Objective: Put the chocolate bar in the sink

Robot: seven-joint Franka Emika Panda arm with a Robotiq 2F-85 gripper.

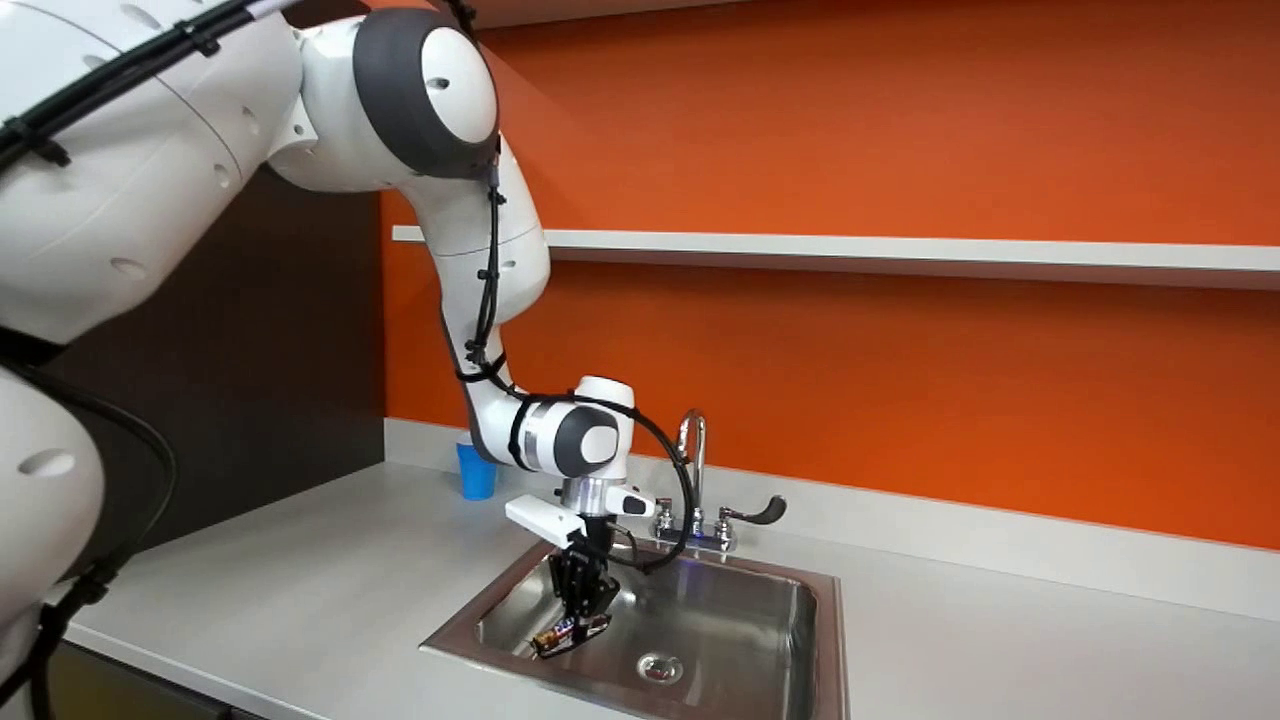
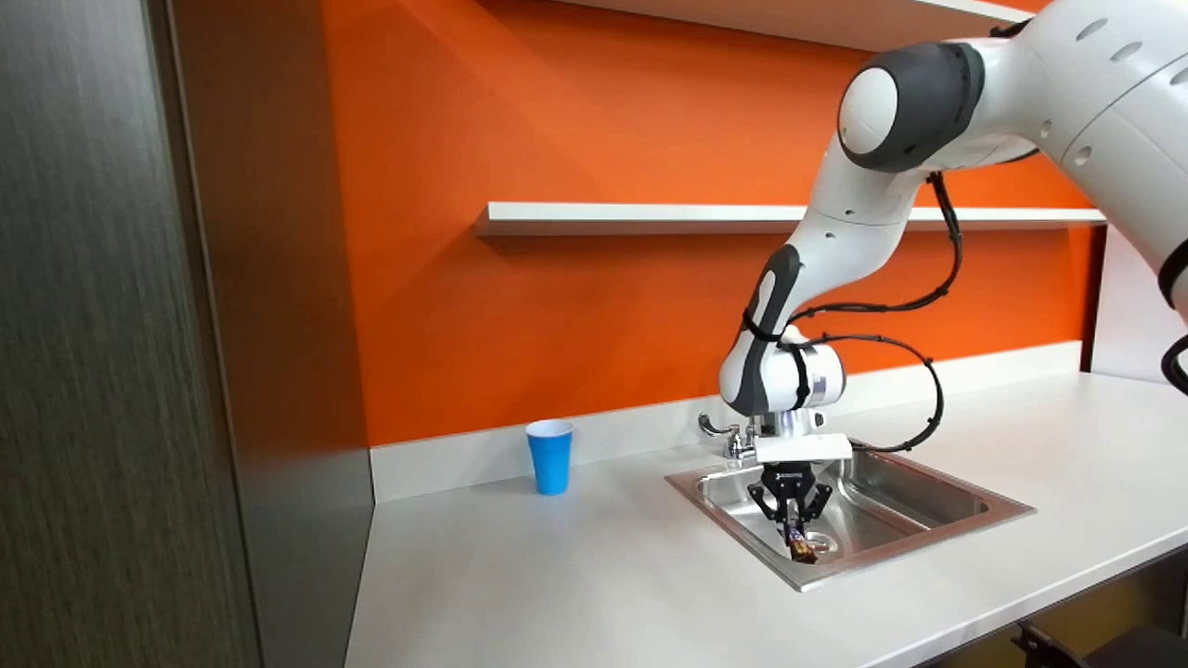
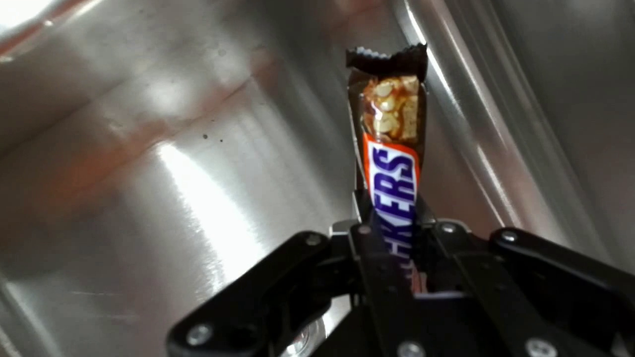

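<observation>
The chocolate bar, a brown wrapper with purple and white lettering, points away from my jaws in the wrist view. My gripper is shut on it, one finger on each side, and hides its near end. In both exterior views my gripper points down inside the steel sink, below rim level. The bar also shows at my fingertips. I cannot tell whether it touches the basin floor. The sink's metal fills the wrist view.
The chrome faucet with its handles stands behind the sink, close to my wrist. A blue cup stands on the counter near the back wall. A white shelf runs along the orange wall. The drain is in the basin floor.
</observation>
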